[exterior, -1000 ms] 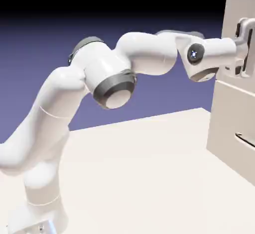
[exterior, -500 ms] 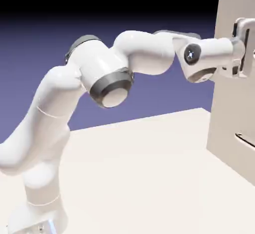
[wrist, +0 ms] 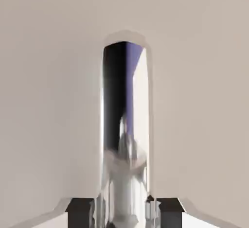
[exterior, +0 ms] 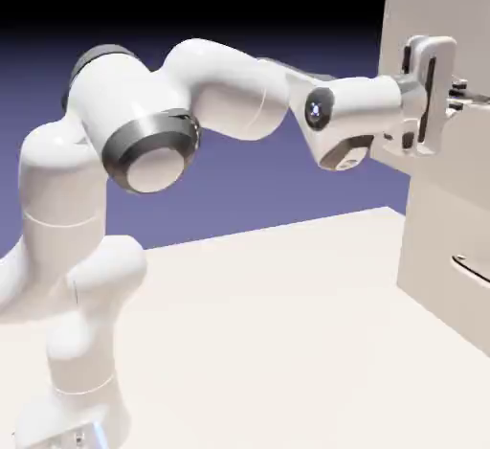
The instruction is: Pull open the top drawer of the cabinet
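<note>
Pulling step in hand — gripper (wrist: 124,207) pinched tight on the handle (wrist: 124,125) of the top drawer (exterior: 421,26), front standing out from the cabinet (exterior: 445,246). Next, probably: straight draw away from the cabinet — no twisting, no slipping.

Side view; close view along pincer (wrist: 124,207)

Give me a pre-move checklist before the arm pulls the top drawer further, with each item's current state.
1. Gripper shut on the top drawer's handle: ok; the bar fills the space between the fingertips in the hand view.
2. Handle centred in the grip: ok.
3. Top drawer moving out: ok; its front stands forward of the lower panel in the exterior view.
4. Drawer fully open: cannot tell; the cabinet is cut off at the picture's right edge.
5. Table free of obstacles under the arm's path: ok, none visible.
6. Lower drawer's handle untouched: ok.
</note>
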Tool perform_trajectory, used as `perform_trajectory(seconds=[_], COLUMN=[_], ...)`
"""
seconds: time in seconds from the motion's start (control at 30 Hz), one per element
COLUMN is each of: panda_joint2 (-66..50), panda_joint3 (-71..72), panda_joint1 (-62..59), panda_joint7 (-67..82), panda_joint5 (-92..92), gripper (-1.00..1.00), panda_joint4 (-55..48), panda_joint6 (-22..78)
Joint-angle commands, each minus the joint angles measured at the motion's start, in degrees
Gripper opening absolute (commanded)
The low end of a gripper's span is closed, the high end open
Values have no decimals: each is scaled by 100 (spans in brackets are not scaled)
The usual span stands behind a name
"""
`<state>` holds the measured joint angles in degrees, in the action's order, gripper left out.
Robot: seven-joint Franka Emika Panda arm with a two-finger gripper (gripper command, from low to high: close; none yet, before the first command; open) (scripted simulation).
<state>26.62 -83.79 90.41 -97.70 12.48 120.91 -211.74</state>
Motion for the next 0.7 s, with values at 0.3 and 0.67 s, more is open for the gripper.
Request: perform_trajectory(seconds=[0.3,0.67], panda_joint2=[345,1213], panda_joint3=[2000,3837], panda_joint1=[-2074,-3901], panda_joint7=[240,763], panda_joint5=[263,888], gripper=[-100,100], panda_joint4=[1179,2432], panda_joint6=[-173,-173])
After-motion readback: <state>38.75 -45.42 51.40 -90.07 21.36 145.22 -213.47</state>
